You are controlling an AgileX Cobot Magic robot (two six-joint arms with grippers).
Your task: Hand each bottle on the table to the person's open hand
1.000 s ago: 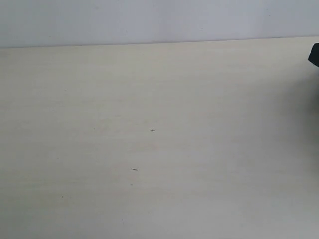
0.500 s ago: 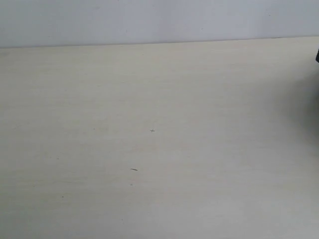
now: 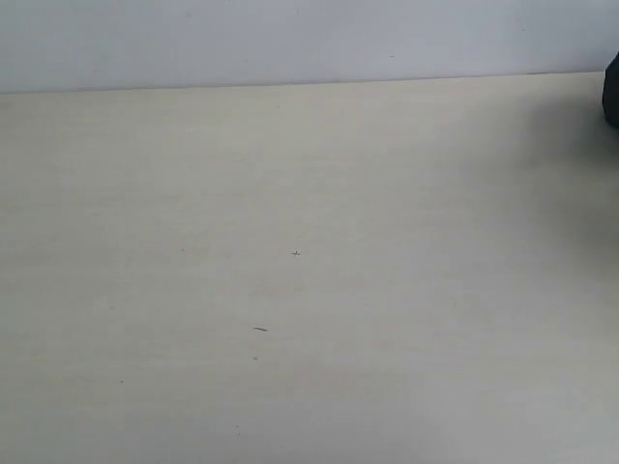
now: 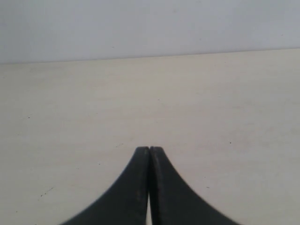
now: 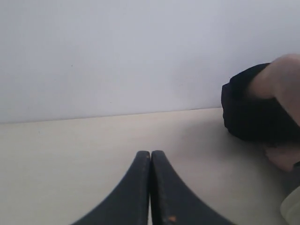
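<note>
No bottle shows plainly in any view. The exterior view gives only the pale table (image 3: 290, 193) with a few dark specks, a grey wall (image 3: 290, 39) behind it and a dark shape (image 3: 611, 92) cut off at the right edge. The left gripper (image 4: 149, 150) hangs over bare tabletop with its jaws pressed together on nothing, and the right gripper (image 5: 150, 153) is likewise closed and empty. Near the right gripper a black sleeve (image 5: 248, 112) and part of the person's hand (image 5: 283, 84) reach over the table; whether the palm is open cannot be told. A pale scrap (image 5: 292, 208) at the corner of the right wrist view might be a bottle, but too little shows to say. Small plastic drink bottles would likely be light, smooth and somewhat yielding. A hold across the mid-body, on the label, with a modest squeeze therefore seems safest, leaving the cap end free for the hand to take.
</note>
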